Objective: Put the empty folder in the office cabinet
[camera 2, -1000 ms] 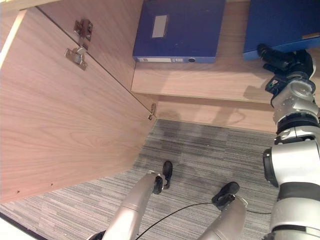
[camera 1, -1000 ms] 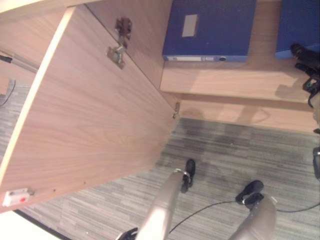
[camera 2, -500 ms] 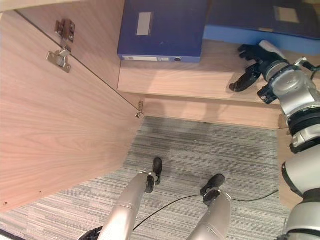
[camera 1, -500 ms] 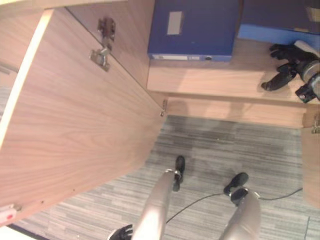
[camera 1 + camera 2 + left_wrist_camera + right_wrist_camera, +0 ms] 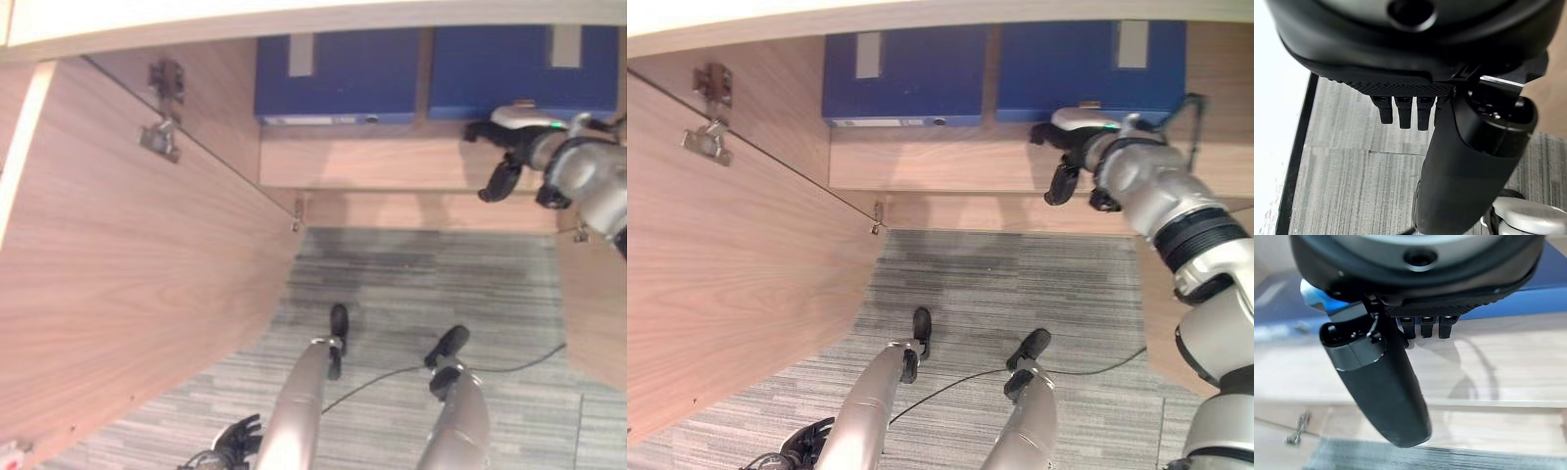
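Right eye view, upper centre: two flat dark-blue folders lay side by side on the light wooden shelf (image 5: pixel 950 166) of the open office cabinet, the left folder (image 5: pixel 901 78) near the hinged cabinet door (image 5: pixel 735 274), the right folder (image 5: pixel 1083 69) just beyond the right hand (image 5: pixel 1068 157). That hand hovered over the shelf's front edge at upper right, its fingers loosely bent downward and empty, close to the right folder's near edge without visibly touching it. Judged from this arrangement, the placing step appeared complete, with the folder resting on the shelf; withdrawing the arm, and perhaps shutting the door, seemed to remain. Which of the two folders was the empty one could not be told. Right wrist view added the thumb and short fingers hanging free above bare shelf wood, the blue folder edge behind them. Left wrist view showed the left hand (image 5: pixel 1449 122) over grey striped carpet (image 5: pixel 1352 186), fingers relaxed and holding nothing.
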Robot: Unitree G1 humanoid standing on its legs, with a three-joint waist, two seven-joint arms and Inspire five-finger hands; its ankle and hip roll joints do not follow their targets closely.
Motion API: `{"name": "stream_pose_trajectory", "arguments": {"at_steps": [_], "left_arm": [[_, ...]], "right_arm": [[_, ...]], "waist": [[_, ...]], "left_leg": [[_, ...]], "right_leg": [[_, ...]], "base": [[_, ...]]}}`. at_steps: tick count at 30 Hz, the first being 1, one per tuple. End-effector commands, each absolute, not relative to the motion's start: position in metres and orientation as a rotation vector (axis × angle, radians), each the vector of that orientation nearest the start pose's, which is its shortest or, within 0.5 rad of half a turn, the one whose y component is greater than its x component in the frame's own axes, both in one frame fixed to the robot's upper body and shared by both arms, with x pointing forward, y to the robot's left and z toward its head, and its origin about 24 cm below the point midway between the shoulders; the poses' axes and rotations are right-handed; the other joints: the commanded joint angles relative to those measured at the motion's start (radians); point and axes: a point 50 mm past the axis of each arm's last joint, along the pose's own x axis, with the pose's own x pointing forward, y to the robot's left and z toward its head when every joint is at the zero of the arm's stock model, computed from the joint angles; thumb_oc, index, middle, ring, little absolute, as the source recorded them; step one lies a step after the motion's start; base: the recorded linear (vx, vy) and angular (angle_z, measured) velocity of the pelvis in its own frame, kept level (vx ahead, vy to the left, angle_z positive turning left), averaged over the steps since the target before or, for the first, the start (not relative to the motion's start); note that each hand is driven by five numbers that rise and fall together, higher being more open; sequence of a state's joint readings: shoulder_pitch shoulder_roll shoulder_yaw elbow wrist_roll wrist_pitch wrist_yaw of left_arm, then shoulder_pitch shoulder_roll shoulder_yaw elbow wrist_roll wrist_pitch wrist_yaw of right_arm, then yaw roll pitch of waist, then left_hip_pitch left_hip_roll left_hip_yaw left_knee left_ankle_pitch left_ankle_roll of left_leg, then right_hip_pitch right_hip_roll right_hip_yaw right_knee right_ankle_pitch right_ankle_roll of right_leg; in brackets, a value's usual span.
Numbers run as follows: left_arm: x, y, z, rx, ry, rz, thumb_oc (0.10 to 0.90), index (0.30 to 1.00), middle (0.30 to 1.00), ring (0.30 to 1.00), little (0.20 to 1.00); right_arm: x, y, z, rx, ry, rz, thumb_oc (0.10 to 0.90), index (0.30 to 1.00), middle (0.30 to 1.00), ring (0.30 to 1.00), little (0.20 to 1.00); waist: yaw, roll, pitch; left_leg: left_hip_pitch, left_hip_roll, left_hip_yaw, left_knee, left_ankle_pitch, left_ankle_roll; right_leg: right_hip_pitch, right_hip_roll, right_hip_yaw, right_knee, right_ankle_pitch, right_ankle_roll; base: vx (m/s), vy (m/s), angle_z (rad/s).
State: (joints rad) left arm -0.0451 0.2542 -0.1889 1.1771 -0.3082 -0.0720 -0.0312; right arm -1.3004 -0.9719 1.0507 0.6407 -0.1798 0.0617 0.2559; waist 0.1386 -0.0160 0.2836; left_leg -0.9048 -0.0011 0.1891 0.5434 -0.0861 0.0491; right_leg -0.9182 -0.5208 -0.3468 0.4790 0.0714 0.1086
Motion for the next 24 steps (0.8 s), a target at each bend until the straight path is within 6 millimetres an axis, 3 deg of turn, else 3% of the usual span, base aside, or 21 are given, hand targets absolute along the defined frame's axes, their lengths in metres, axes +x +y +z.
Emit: {"name": "stream_pose_trajectory", "arguments": {"at_steps": [1, 3, 7, 13, 17, 19, 20, 24], "left_arm": [[0.088, 0.244, -0.159, 0.068, 1.198, 0.204, 0.8, 0.9, 0.9, 0.9, 0.9], [0.092, 0.243, -0.159, 0.078, 1.186, 0.194, 0.8, 0.9, 0.9, 0.9, 0.9], [0.099, 0.25, -0.155, 0.087, 1.163, 0.228, 0.8, 0.9, 0.9, 0.9, 0.9], [0.102, 0.254, -0.154, 0.079, 1.154, 0.257, 0.8, 0.9, 0.9, 0.9, 0.9], [0.107, 0.256, -0.152, 0.076, 1.134, 0.276, 0.8, 0.9, 0.9, 0.9, 0.9], [0.111, 0.257, -0.15, 0.079, 1.116, 0.269, 0.8, 0.9, 0.9, 0.9, 0.9], [0.11, 0.257, -0.15, 0.08, 1.117, 0.269, 0.8, 0.9, 0.9, 0.9, 0.9], [0.107, 0.268, -0.146, 0.117, 1.104, 0.258, 0.8, 0.9, 0.9, 0.9, 0.9]], "right_arm": [[0.37, -0.213, 0.14, -1.771, 0.341, 0.696, 0.8, 0.9, 0.9, 0.9, 0.9], [0.369, -0.213, 0.133, -1.767, 0.344, 0.7, 0.8, 0.9, 0.9, 0.9, 0.9], [0.38, -0.228, 0.146, -1.794, 0.351, 0.553, 0.8, 0.9, 0.9, 0.9, 0.9], [0.39, -0.238, 0.152, -1.793, 0.386, 0.435, 0.8, 0.9, 0.9, 0.9, 0.9], [0.392, -0.223, 0.132, -1.8, 0.382, 0.459, 0.8, 0.9, 0.9, 0.9, 0.9], [0.384, -0.214, 0.107, -1.782, 0.402, 0.543, 0.8, 0.9, 0.9, 0.9, 0.9], [0.384, -0.214, 0.106, -1.781, 0.402, 0.544, 0.8, 0.9, 0.9, 0.9, 0.9], [0.363, -0.207, 0.047, -1.711, 0.531, 0.674, 0.8, 0.9, 0.9, 0.9, 0.9]], "waist": [[0.002, 0.03, 0.086], [-0.002, 0.03, 0.097], [0.0, 0.025, 0.118], [0.001, 0.017, 0.124], [-0.002, -0.006, 0.116], [-0.001, -0.023, 0.096], [0.0, -0.023, 0.099], [0.023, -0.028, 0.06]], "left_leg": [[-0.005, 0.002, -0.097, -0.109, -0.012, -0.086], [-0.002, 0.005, -0.097, -0.113, -0.009, -0.087], [0.005, 0.015, -0.09, -0.122, 0.001, -0.09], [0.018, 0.024, -0.085, -0.143, 0.014, -0.095], [0.098, 0.035, -0.082, -0.215, 0.045, -0.111], [0.186, 0.034, -0.086, -0.283, 0.066, -0.124], [0.193, 0.035, -0.087, -0.288, 0.068, -0.125], [0.367, 0.022, -0.1, -0.367, 0.081, -0.133]], "right_leg": [[0.01, -0.045, 0.002, 0.066, -0.043, 0.087], [0.014, -0.04, 0.004, 0.055, -0.039, 0.086], [0.021, -0.02, 0.01, 0.024, -0.02, 0.082], [0.036, 0.003, 0.006, -0.022, -0.003, 0.077], [0.125, 0.049, -0.031, -0.126, 0.033, 0.084], [0.226, 0.092, -0.059, -0.208, 0.055, 0.088], [0.236, 0.095, -0.062, -0.214, 0.057, 0.088], [0.448, 0.161, -0.106, -0.355, 0.089, 0.095]], "base": [[-0.02, -0.004, -0.09], [-0.02, -0.016, -0.1], [-0.03, -0.018, -0.1], [-0.02, -0.007, -0.07], [-0.02, -0.005, -0.12], [0.0, -0.034, -0.01], [0.02, -0.037, 0.04], [0.06, -0.021, -0.02]]}}
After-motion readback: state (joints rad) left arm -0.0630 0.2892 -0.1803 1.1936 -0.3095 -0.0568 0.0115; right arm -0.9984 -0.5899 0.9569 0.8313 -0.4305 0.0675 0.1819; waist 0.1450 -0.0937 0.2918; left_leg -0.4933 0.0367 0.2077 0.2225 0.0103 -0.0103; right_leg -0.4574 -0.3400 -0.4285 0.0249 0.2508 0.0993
